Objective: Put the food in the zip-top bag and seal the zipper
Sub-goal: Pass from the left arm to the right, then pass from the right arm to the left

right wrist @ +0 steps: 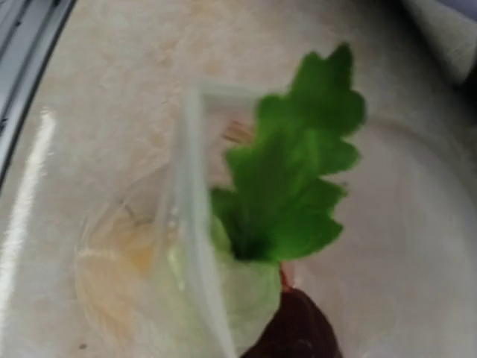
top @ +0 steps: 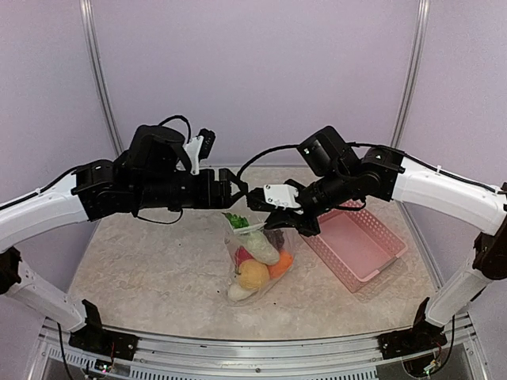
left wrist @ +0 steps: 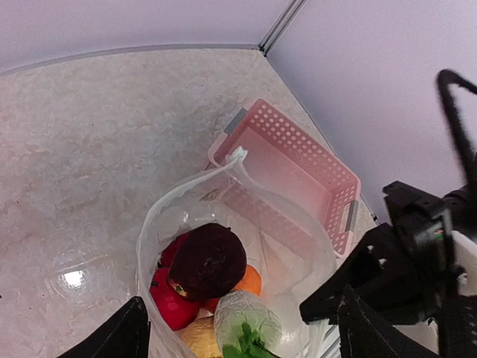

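The clear zip-top bag [top: 257, 261] stands at mid-table with its mouth up and open. The food is inside it: a dark purple ball [left wrist: 209, 261], a red piece [left wrist: 168, 302], an orange one [left wrist: 252, 280], a yellow one [left wrist: 195, 337] and a white oblong piece with a green leaf [right wrist: 298, 171]. The pale zipper [right wrist: 195, 224] runs round the mouth. My left gripper [top: 238, 192] is open, its jaws straddling the near end of the mouth. My right gripper [top: 295, 224] looks shut on the bag's right rim; its fingers do not show in its own wrist view.
The pink slatted basket [top: 358, 244] lies right of the bag, close behind my right gripper, with nothing in it. Purple walls enclose the back and sides. The table's metal front rail [top: 238, 360] runs along the near edge.
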